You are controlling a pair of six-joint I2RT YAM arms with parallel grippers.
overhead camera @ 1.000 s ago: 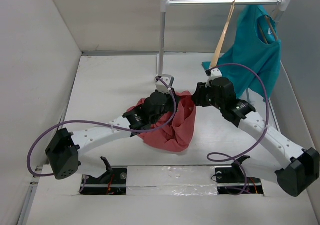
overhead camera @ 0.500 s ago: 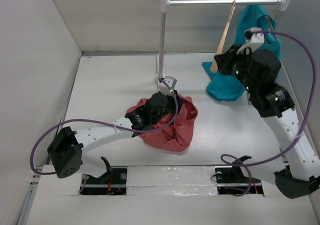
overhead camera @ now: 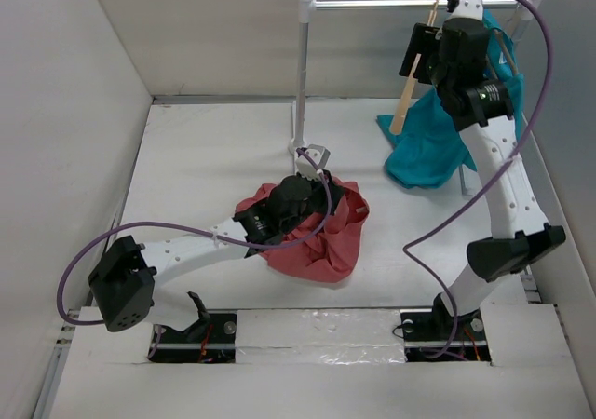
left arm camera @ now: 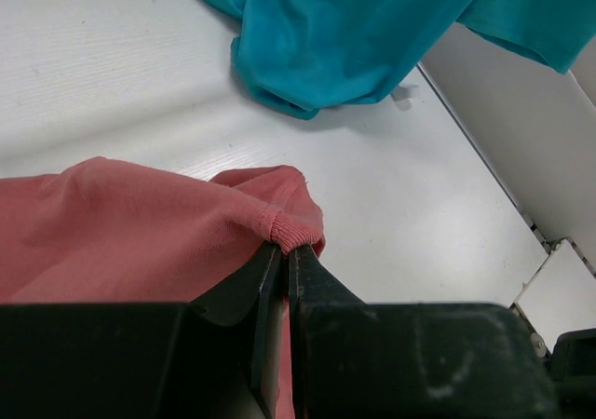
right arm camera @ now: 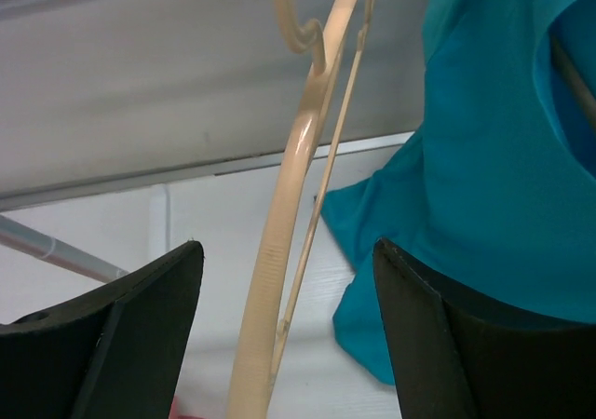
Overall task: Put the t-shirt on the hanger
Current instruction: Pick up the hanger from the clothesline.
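Left of centre, the salmon-red, short-sleeved cotton t-shirt (overhead camera: 321, 237) lies crumpled on the white table (overhead camera: 205, 158). The left gripper (left arm camera: 284, 251) should simply hold steady: its fingers are pinched closed on the shirt's ribbed edge. Far right, the pale, curved natural-wood clothes hanger (right arm camera: 289, 186) hangs from the metal rail (overhead camera: 372, 3), beside a teal-blue shirt (overhead camera: 438, 140). Taking it cleanly probably means closing squarely across the wood below the hook. The right gripper (right arm camera: 287, 251) straddles it, fingers spread wide, touching nothing.
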